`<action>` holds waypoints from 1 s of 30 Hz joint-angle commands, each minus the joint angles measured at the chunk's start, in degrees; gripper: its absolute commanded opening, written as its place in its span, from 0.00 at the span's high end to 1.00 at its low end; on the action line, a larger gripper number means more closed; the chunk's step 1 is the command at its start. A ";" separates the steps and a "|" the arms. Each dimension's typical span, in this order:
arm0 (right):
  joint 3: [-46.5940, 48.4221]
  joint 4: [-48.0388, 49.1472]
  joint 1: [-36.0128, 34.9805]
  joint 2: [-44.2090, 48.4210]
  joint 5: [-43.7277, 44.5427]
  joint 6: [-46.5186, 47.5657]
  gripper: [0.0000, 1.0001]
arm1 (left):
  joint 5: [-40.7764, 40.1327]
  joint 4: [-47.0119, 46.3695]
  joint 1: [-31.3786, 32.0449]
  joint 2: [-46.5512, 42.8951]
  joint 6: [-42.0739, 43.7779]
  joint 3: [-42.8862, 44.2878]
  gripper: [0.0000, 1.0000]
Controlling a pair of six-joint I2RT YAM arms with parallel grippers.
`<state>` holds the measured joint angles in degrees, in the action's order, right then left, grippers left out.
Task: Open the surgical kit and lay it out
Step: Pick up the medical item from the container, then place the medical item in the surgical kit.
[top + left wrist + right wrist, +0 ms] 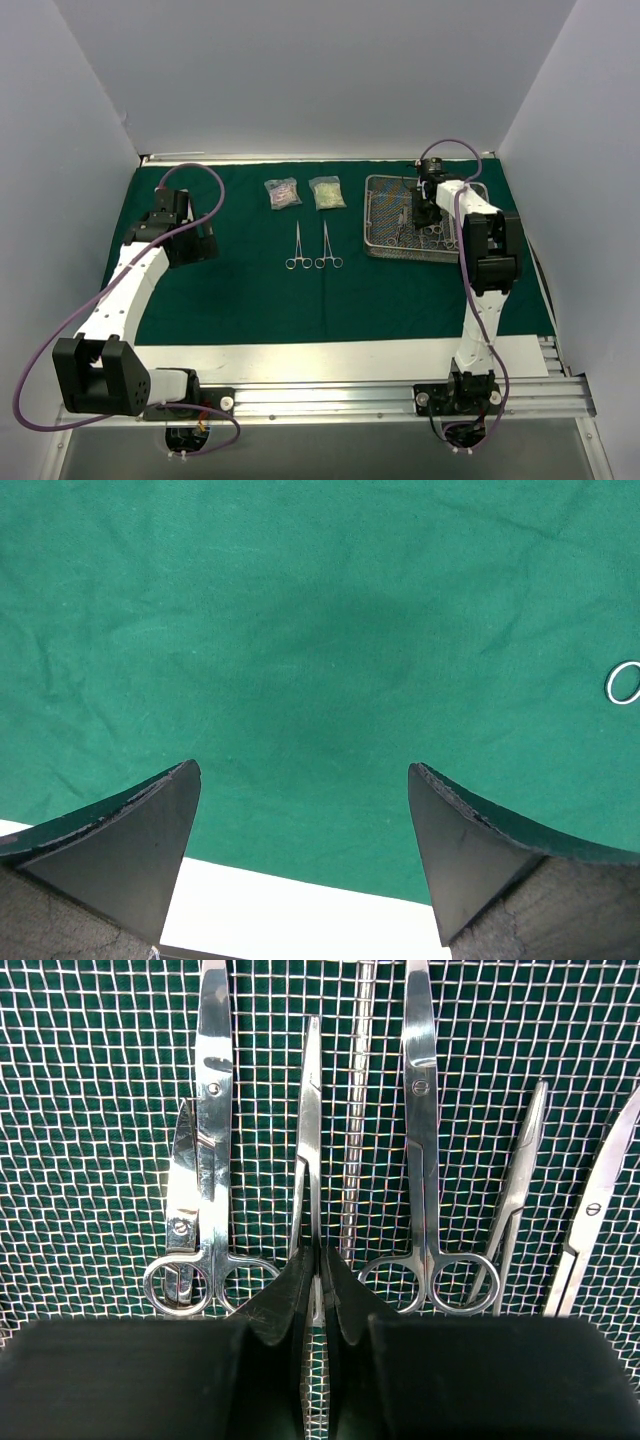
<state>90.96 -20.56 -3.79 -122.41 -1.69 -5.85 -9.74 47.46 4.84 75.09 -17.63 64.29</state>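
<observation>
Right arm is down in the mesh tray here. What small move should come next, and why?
Probably a short, straight lift. The right gripper looks shut on a slim steel instrument lying in the wire-mesh tray, with other instruments close on both sides. Raising it straight would likely clear them before carrying it toward the two instruments laid on the green cloth.

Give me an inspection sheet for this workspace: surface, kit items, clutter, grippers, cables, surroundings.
Surface: green cloth spread flat; white strip at the near edge.
Job's things: mesh tray rear right holding several instruments; two instruments side by side on the cloth; two packets behind them.
Clutter: nothing seen.
Grippers: left gripper open above bare cloth; right gripper shut on a slim instrument in the tray.
Cables: purple cable looped over each arm.
Surroundings: white walls; metal rail in front.
</observation>
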 commanded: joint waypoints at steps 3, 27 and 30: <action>1.15 -2.47 0.28 4.01 1.52 0.05 1.00 | 0.33 -0.18 0.26 -1.96 -0.21 1.01 0.06; 0.01 2.97 -11.30 18.25 0.82 -11.37 1.00 | 0.16 0.00 0.26 -1.79 -0.22 2.33 0.06; -0.61 5.26 -17.09 18.70 0.99 -15.23 1.00 | 0.16 0.00 0.26 -1.79 -0.21 2.59 0.06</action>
<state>90.83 -18.15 -15.31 -107.44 -0.91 -15.35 -9.76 47.57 4.84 74.67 -17.63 64.38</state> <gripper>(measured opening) 0.008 0.940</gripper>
